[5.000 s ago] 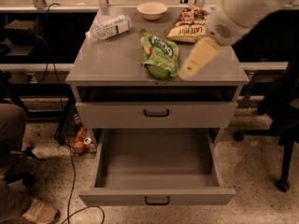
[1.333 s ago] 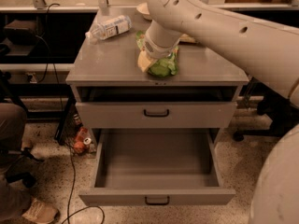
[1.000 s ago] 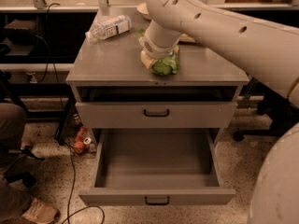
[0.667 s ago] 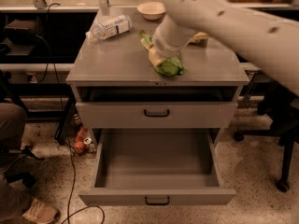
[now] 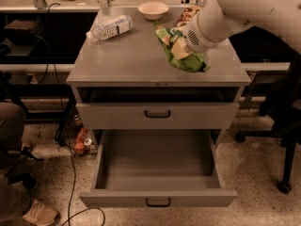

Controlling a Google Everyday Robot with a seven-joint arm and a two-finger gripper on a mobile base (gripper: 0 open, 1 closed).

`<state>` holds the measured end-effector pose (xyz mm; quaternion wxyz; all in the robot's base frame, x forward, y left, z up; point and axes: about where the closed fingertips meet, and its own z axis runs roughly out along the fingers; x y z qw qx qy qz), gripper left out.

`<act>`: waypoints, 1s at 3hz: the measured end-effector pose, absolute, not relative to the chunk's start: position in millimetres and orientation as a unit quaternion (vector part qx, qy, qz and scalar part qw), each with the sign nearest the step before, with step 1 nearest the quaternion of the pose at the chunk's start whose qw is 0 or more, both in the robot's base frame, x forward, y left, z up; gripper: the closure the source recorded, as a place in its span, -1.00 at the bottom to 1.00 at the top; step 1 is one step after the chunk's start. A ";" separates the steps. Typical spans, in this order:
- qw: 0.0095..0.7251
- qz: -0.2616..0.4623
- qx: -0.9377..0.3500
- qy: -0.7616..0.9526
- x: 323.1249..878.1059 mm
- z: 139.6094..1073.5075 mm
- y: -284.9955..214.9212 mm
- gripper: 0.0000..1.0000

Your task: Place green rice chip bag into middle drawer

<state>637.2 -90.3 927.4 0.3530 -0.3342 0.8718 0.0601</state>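
Your gripper [image 5: 180, 48] is over the right side of the desk [image 5: 127, 55], its jaws clenched on the green chip bag [image 5: 195, 62]. The bag is crumpled on the desk's right half, at or just above the surface. Below, the open drawer [image 5: 157, 161] stands out under a closed drawer [image 5: 157, 115]. A bottle [image 5: 109, 27] and bowl [image 5: 153, 8] sit farther back.

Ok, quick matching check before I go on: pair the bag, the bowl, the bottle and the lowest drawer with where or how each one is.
1 green rice chip bag
2 bowl
3 bottle
4 middle drawer

a on its side, back left of cabinet top
b pulled open
c under the gripper, right side of top
d upright, back middle of top

Pairs: 1c, 2d, 3a, 4b
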 end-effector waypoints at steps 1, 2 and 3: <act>0.349 0.065 -0.344 0.869 615.4 919.4 -96.1 1.00; 0.325 0.062 -0.366 0.870 559.3 901.6 -112.9 1.00; 0.293 0.059 -0.385 0.874 506.7 878.8 -125.3 1.00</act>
